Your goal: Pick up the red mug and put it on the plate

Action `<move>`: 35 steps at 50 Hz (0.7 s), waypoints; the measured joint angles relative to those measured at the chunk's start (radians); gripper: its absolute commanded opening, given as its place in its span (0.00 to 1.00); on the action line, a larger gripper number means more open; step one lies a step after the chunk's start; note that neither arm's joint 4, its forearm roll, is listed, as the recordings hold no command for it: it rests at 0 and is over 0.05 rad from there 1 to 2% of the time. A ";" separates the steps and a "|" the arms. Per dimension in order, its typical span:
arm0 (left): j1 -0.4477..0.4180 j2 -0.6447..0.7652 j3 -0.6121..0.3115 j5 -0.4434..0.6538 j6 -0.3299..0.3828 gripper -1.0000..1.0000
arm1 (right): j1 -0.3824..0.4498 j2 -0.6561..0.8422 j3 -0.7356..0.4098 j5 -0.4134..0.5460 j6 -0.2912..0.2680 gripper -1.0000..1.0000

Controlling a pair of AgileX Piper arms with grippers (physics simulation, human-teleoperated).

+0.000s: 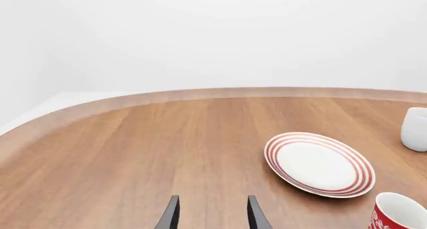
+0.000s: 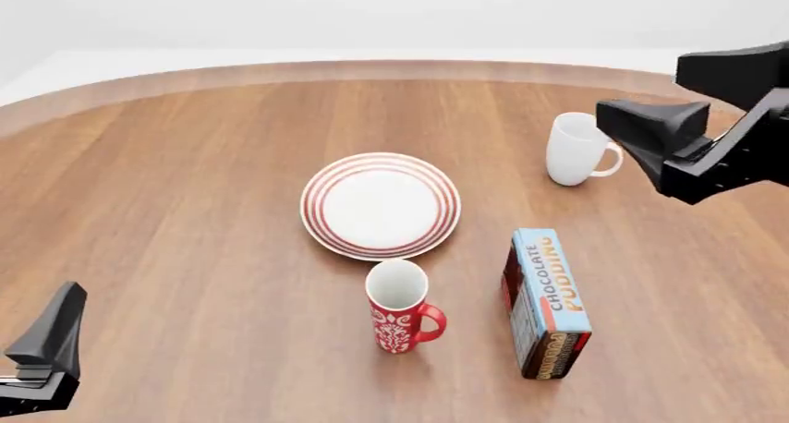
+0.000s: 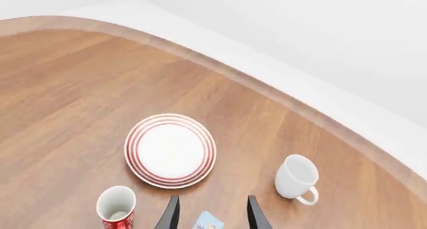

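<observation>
The red mug (image 2: 401, 317) stands upright on the wooden table, handle to the right, just in front of the plate (image 2: 380, 204), which is empty. My left gripper (image 2: 59, 320) is open and empty at the near left, far from the mug. Its wrist view shows the open fingers (image 1: 170, 216), the plate (image 1: 319, 164) and the mug's rim (image 1: 399, 214). My right gripper (image 2: 644, 95) is open and empty, held high at the far right. Its wrist view looks down on the plate (image 3: 170, 150) and the red mug (image 3: 115, 209).
A plain white mug (image 2: 574, 149) stands at the far right, below my right gripper; it also shows in the right wrist view (image 3: 295, 176). A blue chocolate pudding box (image 2: 546, 301) stands right of the red mug. The table's curved far edge (image 2: 370, 67) runs behind.
</observation>
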 measured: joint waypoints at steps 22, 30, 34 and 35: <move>0.000 0.000 0.000 0.000 0.000 1.00 | 0.084 0.135 -0.033 0.035 0.023 1.00; 0.000 0.000 0.000 0.000 0.000 1.00 | 0.111 0.167 -0.032 0.038 0.039 1.00; 0.000 0.000 0.000 0.000 0.000 1.00 | 0.125 0.180 -0.027 0.035 0.049 1.00; 0.000 0.000 0.000 0.000 0.000 1.00 | 0.129 0.184 -0.025 0.034 0.051 1.00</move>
